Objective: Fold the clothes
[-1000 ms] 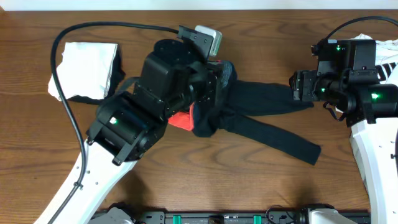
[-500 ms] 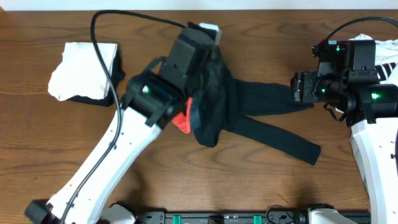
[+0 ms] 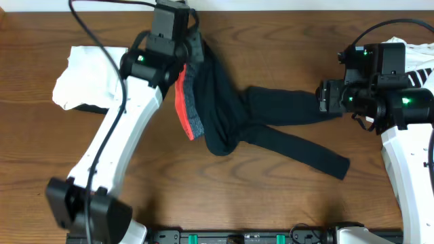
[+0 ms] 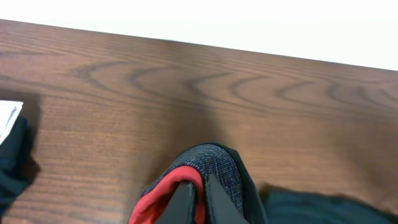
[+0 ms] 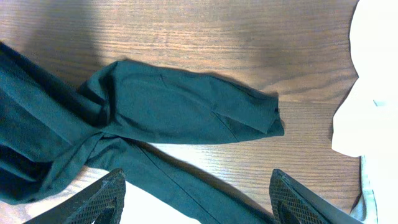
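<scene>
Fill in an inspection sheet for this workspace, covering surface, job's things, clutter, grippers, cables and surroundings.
Surface: wooden table, bare grain showing.
Job's things: black pants lying flat with the legs pointing right; red-lined waistband raised at the left end. White pile at far left; white cloth at far right.
Clutter: nothing seen.
Grippers: left gripper shut on the waistband; right gripper open above a pant leg, holding nothing.
Cables: left cable crosses over the white pile; right cable arcs above the right arm.
Surroundings: black rail along the near edge.
</scene>
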Available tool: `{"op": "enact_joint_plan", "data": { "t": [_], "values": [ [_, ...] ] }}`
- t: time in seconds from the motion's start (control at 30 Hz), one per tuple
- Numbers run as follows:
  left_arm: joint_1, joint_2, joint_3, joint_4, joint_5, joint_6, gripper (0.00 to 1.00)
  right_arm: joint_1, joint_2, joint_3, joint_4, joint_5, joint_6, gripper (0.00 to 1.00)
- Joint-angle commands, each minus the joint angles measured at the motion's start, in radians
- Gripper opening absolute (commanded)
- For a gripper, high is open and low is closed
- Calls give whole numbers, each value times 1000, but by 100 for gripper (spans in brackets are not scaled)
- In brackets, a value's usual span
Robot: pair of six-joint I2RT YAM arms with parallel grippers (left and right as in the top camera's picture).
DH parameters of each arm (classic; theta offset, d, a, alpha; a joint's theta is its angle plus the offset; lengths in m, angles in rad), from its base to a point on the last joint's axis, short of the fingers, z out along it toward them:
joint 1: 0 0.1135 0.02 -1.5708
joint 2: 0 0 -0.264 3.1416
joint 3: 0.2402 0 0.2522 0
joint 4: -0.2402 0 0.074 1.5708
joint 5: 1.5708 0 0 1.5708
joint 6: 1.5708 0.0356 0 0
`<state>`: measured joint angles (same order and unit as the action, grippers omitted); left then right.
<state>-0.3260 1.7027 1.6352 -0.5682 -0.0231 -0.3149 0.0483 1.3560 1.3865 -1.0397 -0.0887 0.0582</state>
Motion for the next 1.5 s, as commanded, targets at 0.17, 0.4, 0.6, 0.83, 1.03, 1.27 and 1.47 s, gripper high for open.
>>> {"op": "enact_joint_plan", "data": {
  "t": [0.17, 0.4, 0.6, 0.83, 1.03, 1.27, 1.47],
  "values": [
    [101, 171, 30, 153, 5, -5, 34, -8, 6, 6, -25, 10, -15, 72],
    [225, 188, 36, 302, 359, 6, 78, -8, 6, 5, -47, 11, -15, 72],
    [327, 145, 37, 86, 438, 6, 84, -8, 6, -3, -56, 10, -15, 72],
    [339, 140, 26, -326, 403, 17, 83, -8, 16, -40, -45, 10, -15, 72],
    [322, 141, -12, -522, 306, 34, 83, -8, 61, -64, -30, 5, -14, 73],
    [315, 141, -95, -576, 306, 32, 83, -8, 165, -66, 2, 4, -14, 72],
    [276, 141, -209, -554, 307, 21, 38, -8, 248, -66, 68, -3, -14, 69]
  ]
}}
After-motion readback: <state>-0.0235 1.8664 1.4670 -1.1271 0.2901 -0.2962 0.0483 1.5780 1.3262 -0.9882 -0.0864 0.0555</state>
